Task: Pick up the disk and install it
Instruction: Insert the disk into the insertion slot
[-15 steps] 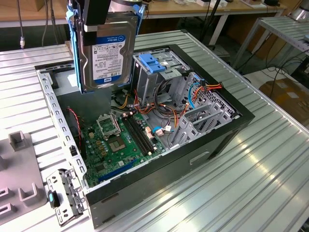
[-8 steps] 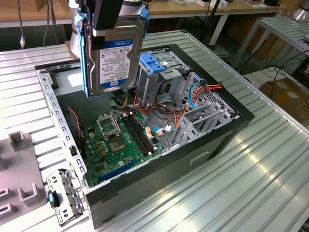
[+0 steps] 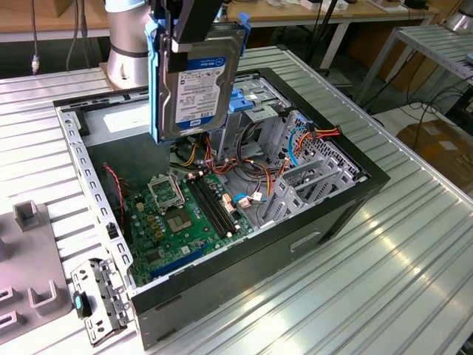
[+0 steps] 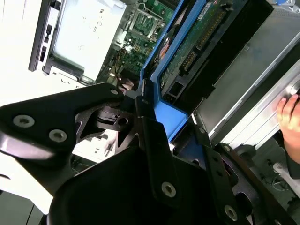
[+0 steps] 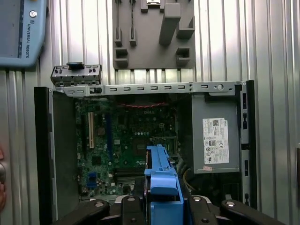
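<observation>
The disk (image 3: 196, 85) is up in the air, hanging on edge with its label facing the exterior view and the blue bracket (image 3: 155, 81) running round its sides. The jaws are clamped on it from above. In the second wrist view the black fingers (image 4: 152, 140) press against the blue plastic, with the disk's circuit-board side showing past them.

Below it the computer case (image 3: 355, 192) lies open side up in the middle of the counter (image 3: 399, 266). As far as I can tell, the disk touches nothing inside. The motherboard (image 3: 177, 214) is underneath, the grey power supply (image 5: 215, 136) is at one end, and the metal drive cage (image 3: 295, 185) with its blue latch piece (image 3: 240, 100) is at the other. A tangle of cables (image 3: 244, 166) lies between the board and the cage. A grey fixture (image 3: 29, 274) sits by the counter's edge on the exterior view's left, with a loose metal panel (image 3: 100, 296) just beside the case. A person's hand (image 4: 288, 112) is off to one side of the case.

My read is that the pick is done and the install is the step in hand. I reckon it calls for lining the bracket up square with the cage's bay, which probably means changing the disk's tilt, and going in without snagging those cables. I can't tell from here which bay is the target.
</observation>
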Robot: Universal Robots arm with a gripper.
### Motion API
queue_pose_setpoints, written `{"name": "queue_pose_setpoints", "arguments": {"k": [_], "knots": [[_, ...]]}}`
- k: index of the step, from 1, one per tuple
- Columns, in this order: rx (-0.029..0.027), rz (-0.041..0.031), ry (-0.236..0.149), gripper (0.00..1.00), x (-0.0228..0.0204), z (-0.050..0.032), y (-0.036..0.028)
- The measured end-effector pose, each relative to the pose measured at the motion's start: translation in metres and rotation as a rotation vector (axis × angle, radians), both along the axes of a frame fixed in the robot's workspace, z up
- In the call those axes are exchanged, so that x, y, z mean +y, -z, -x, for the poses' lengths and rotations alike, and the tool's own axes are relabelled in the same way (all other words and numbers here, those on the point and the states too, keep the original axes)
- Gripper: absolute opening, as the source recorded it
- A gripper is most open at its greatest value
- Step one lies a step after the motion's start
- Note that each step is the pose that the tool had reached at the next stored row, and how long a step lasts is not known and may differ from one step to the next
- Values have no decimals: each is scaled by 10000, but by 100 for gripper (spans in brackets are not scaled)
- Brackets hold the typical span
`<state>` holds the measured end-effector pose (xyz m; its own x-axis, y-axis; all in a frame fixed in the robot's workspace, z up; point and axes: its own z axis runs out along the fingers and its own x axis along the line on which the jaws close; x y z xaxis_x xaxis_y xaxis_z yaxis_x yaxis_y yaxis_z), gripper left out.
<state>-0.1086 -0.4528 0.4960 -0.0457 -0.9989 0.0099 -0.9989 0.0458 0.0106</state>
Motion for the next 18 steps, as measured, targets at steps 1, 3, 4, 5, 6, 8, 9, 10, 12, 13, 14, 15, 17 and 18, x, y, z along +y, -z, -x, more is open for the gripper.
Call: {"name": "queue_pose_setpoints", "arguments": {"k": [1, 3, 4, 5, 6, 8, 9, 10, 12, 13, 14, 15, 17, 18], "knots": [[0, 0, -1, 37, 0, -23, 0], [0, 2, 0, 37, 0, -98, 0], [0, 1, 0, 37, 0, -129, 1], [0, 2, -1, 37, 0, -146, 0], [0, 2, 0, 37, 0, -161, 0], [0, 1, 1, 37, -2, -175, 1], [1, 3, 0, 37, -5, -176, 0], [0, 3, -1, 37, -13, -177, 0], [0, 3, 0, 37, -31, -176, 0], [0, 3, 0, 37, -48, -176, 0], [0, 3, 0, 37, -68, -176, 0], [0, 2, 0, 37, -83, -176, 1], [0, 3, 1, 37, -136, -176, 1], [0, 3, 0, 37, -181, -176, 1]]}}
